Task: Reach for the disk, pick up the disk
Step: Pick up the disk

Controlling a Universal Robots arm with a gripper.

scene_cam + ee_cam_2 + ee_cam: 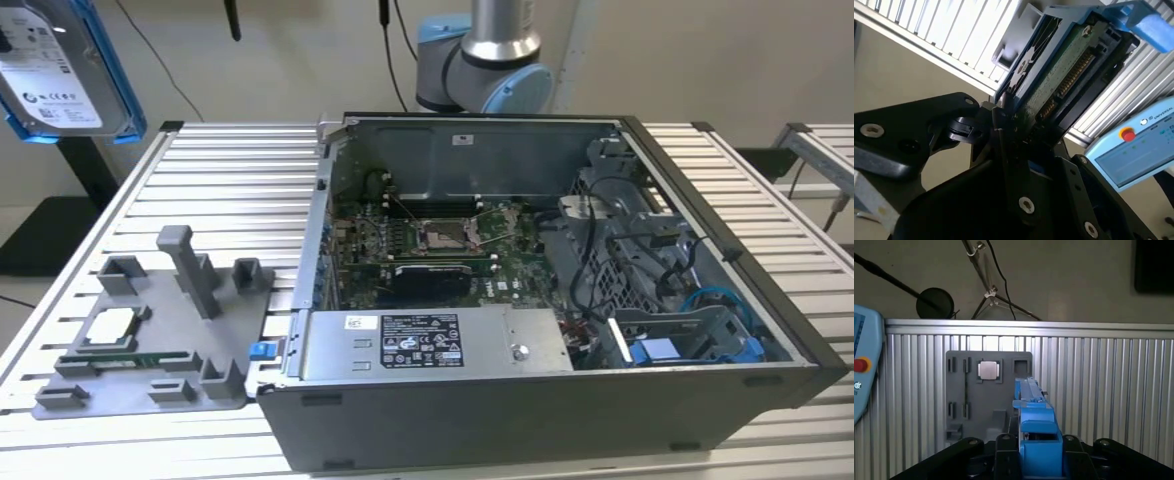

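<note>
So as far as we can tell, the pick is basically done: the disk (60,68) is up in the air at the exterior view's far left, well above the bench (227,180) and well apart from the open computer case (534,300). In the second wrist view the gripper (1024,132) has its jaws clamped on one end of it, with the green circuit-board side and the blue rails showing. We reckon nothing is left of reach-and-pick-up, and below it on the bench sit the grey fixture plate (959,390) and the small processor chip (989,371).
</note>
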